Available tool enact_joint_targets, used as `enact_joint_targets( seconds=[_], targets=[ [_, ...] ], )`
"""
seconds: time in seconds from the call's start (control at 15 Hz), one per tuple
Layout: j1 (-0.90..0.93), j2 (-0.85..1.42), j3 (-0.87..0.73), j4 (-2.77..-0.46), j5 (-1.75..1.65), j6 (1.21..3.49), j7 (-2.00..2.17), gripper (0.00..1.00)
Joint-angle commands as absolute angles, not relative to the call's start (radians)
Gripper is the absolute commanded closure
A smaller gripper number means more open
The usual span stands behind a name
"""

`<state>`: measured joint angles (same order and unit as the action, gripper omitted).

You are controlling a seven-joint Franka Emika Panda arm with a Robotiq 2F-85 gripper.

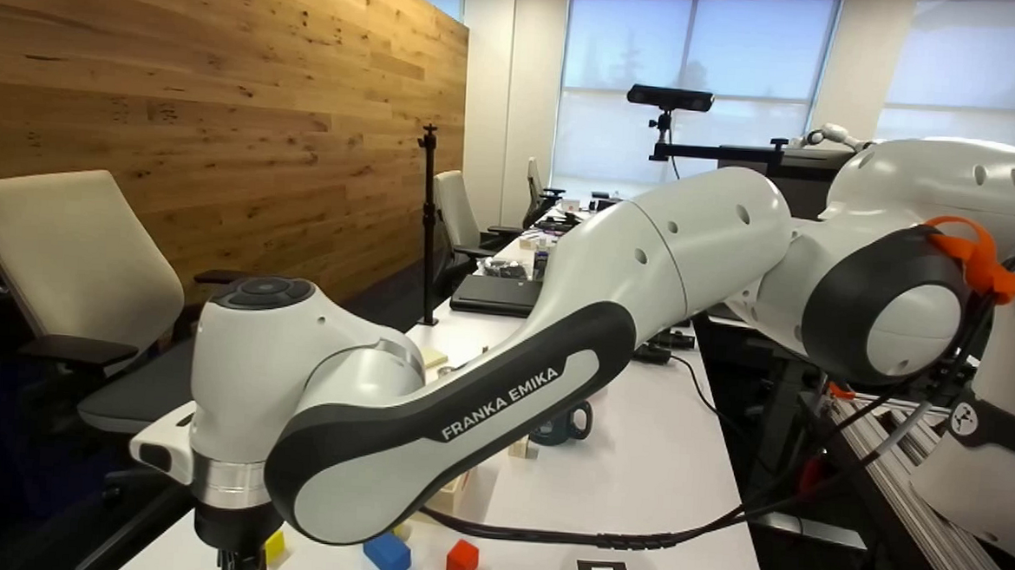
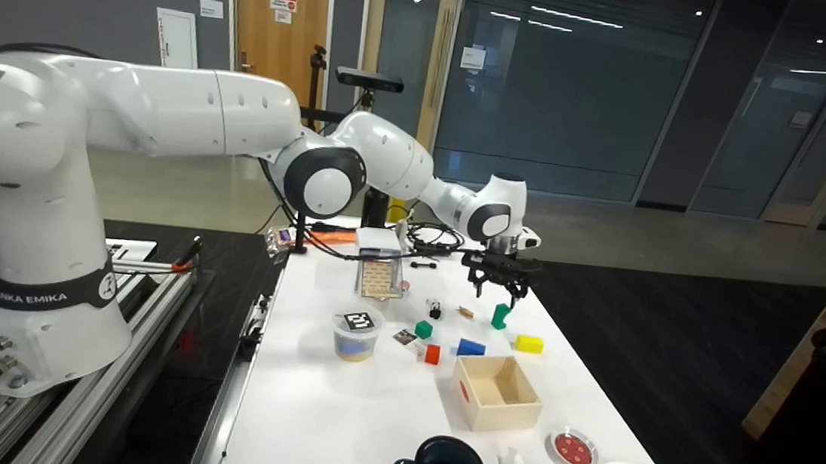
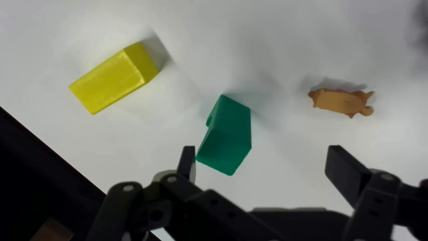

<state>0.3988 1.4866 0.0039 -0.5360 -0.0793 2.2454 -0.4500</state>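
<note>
Claw (image 3: 262, 158) w/ jaws wide apart, nr grn block (image 3: 230, 137); ylw block (image 3: 112, 80) nearby

Glossy wht arm (image 1: 709, 243) w/ round grey dimples (image 1: 743, 214), blk joint covers (image 1: 846, 298) w/ wht caps (image 1: 915, 330). Wht "FRANKA EMIKA" lettering (image 1: 501, 404) on blk trim (image 1: 605, 327). Silver ring (image 1: 232, 483), orange strap (image 1: 978, 257), blk cables (image 1: 564, 538). Wht base (image 2: 30, 347): blk band (image 2: 47, 295), round logo (image 2: 108, 285). Gripper (image 3: 260, 160): blk w/ lt-grey pins (image 3: 172, 179).

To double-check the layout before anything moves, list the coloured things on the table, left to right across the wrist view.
Yellow block → green block → small orange figure.
</note>
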Motion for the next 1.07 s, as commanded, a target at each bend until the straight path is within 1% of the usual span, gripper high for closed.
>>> enact_joint_targets(
  seconds=[0.0,0.6,0.67,0.73,0.8,0.87,1.0],
  targets=[
    [0.399,1.487,0.003,-0.554,-0.119,2.281,-0.370,0.00],
    [0.388,1.487,-0.040,-0.555,-0.129,2.333,-0.201,0.00],
    [0.387,1.487,-0.042,-0.556,-0.130,2.332,-0.194,0.09],
    [0.386,1.487,-0.044,-0.557,-0.130,2.330,-0.187,0.26],
    [0.385,1.487,-0.045,-0.558,-0.131,2.330,-0.182,0.32],
    [0.385,1.487,-0.046,-0.558,-0.131,2.329,-0.177,0.41],
    [0.383,1.487,-0.046,-0.558,-0.131,2.328,-0.171,0.56]
  ],
)
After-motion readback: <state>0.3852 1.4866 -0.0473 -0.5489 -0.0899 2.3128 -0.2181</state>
